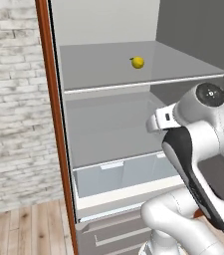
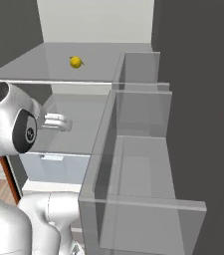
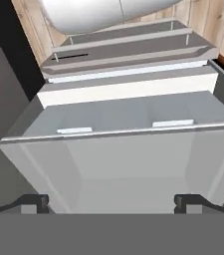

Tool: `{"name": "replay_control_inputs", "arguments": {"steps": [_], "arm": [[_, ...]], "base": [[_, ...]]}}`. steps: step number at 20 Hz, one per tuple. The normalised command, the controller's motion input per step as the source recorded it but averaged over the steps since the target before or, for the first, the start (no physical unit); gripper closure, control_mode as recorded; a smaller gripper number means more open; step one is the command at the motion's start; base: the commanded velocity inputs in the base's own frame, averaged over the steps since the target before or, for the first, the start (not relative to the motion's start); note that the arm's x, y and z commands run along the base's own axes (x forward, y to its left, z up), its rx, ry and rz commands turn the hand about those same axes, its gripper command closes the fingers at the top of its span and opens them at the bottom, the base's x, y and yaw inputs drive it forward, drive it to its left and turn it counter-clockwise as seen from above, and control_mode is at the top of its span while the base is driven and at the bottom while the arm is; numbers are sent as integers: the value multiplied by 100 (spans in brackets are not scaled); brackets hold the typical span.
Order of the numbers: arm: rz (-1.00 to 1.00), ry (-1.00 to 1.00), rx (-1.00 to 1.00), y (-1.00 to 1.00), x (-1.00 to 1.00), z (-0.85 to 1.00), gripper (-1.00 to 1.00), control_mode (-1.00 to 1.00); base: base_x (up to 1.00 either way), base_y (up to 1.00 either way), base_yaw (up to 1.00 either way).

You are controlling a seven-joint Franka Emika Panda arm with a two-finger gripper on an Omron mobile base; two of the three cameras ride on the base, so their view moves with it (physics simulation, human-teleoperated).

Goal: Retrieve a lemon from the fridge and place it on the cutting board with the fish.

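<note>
The fridge (image 1: 98, 129) stands open in front of me. A small yellow lemon (image 1: 138, 62) lies alone on its upper shelf, also seen as the lemon (image 2: 75, 62) in the right base view. My hand hangs lower, level with the second shelf and in front of it. In the hand view my gripper (image 3: 111, 201) is open, its dark fingertips (image 3: 34, 202) far apart with nothing between them, pointing into the fridge above the translucent drawers (image 3: 123, 164) and the lower drawers beyond. The lemon sits above and behind the hand. The cutting board and the fish are out of view.
The open fridge door with its translucent bins (image 2: 133, 164) stands close on the right. A brown panel edge (image 1: 51, 99) and a white brick wall (image 1: 14, 99) border the fridge on the left, above wooden floor (image 1: 24, 229). My own elbow (image 1: 203, 124) sits before the shelves.
</note>
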Motion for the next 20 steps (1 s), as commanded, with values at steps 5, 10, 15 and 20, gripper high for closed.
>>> {"name": "replay_control_inputs", "arguments": {"steps": [5,10,15,20], "arm": [[0,-34,-3,0,0,89,-100,-100],[0,-21,0,0,-1,84,-100,-100],[2,-9,0,1,-7,44,-100,-100],[4,-1,0,1,0,22,-100,-100]], "base": [[0,0,0],[0,0,0],[0,0,0],[0,0,0]]}}
